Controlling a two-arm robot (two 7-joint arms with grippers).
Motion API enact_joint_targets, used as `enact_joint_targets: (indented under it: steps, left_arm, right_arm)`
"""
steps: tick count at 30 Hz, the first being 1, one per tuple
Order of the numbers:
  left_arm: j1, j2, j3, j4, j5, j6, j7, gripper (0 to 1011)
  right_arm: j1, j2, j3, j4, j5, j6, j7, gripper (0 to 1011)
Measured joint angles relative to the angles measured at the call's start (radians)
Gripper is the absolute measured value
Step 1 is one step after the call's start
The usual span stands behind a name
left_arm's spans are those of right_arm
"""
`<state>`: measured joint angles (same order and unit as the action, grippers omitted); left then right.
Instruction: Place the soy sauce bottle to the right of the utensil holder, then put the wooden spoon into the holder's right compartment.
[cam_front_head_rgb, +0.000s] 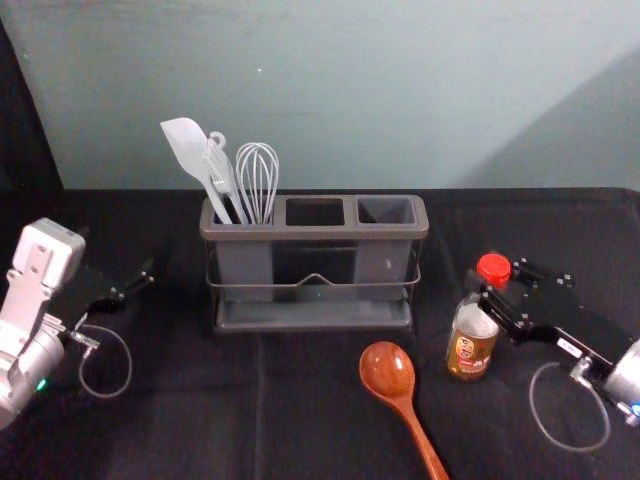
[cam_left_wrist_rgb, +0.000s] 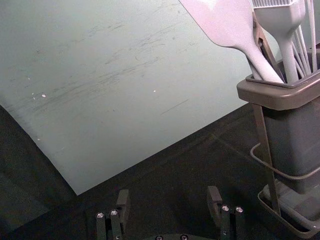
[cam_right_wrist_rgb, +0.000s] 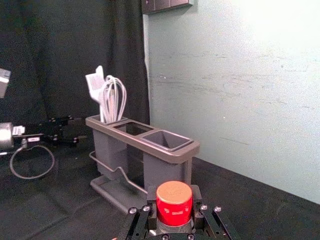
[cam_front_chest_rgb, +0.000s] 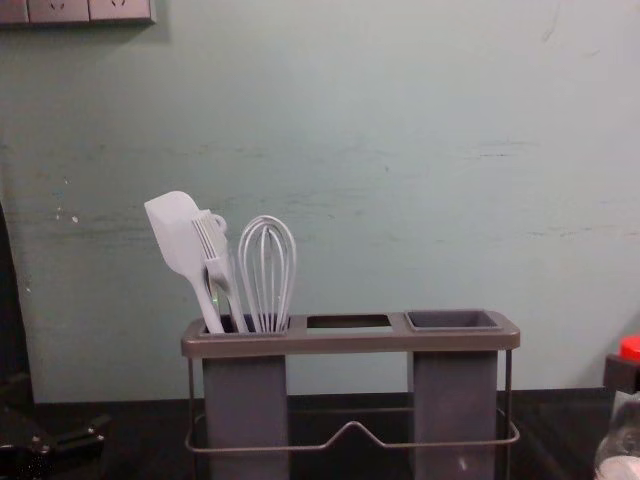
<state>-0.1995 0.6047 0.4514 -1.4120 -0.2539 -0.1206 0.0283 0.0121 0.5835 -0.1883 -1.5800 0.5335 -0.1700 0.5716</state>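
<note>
The right hand (cam_front_head_rgb: 497, 292) grips the soy sauce bottle (cam_front_head_rgb: 470, 345) near its top. Left of that hand are the utensil holder (cam_front_head_rgb: 315, 233) and, nearer the robot, the wooden spoon (cam_front_head_rgb: 388, 370). The left hand (cam_front_head_rgb: 138, 282), spread wide, is left of the holder.

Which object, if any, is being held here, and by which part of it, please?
The right gripper holds the soy sauce bottle by its neck, just below the red cap; the left gripper is open and empty.

Lab-like setup, black-draped table (cam_front_head_rgb: 190, 430), dark curtain (cam_right_wrist_rgb: 80, 50), wall (cam_front_chest_rgb: 400, 200) (rather scuffed)
</note>
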Motion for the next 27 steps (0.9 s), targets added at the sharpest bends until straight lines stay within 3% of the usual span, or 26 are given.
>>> enact_joint_targets:
  steps: [8, 14, 17, 27]
  left_arm:
    - [0.000, 0.000, 0.000, 0.000, 0.000, 0.000, 0.000, 1012]
    - [0.000, 0.000, 0.000, 0.000, 0.000, 0.000, 0.000, 1011]
    - [0.000, 0.000, 0.000, 0.000, 0.000, 0.000, 0.000, 1011]
    - [0.000, 0.000, 0.000, 0.000, 0.000, 0.000, 0.000, 1011]
  right_arm:
    - [0.075, -0.035, -0.030, 0.065, -0.027, -0.004, -0.013, 382]
    - [0.105, -0.044, -0.034, 0.077, -0.038, -0.003, -0.022, 382]
    - [0.151, -0.061, -0.043, 0.110, -0.048, 0.003, -0.027, 381]
    - [0.217, -0.099, -0.061, 0.185, -0.061, 0.000, -0.032, 381]
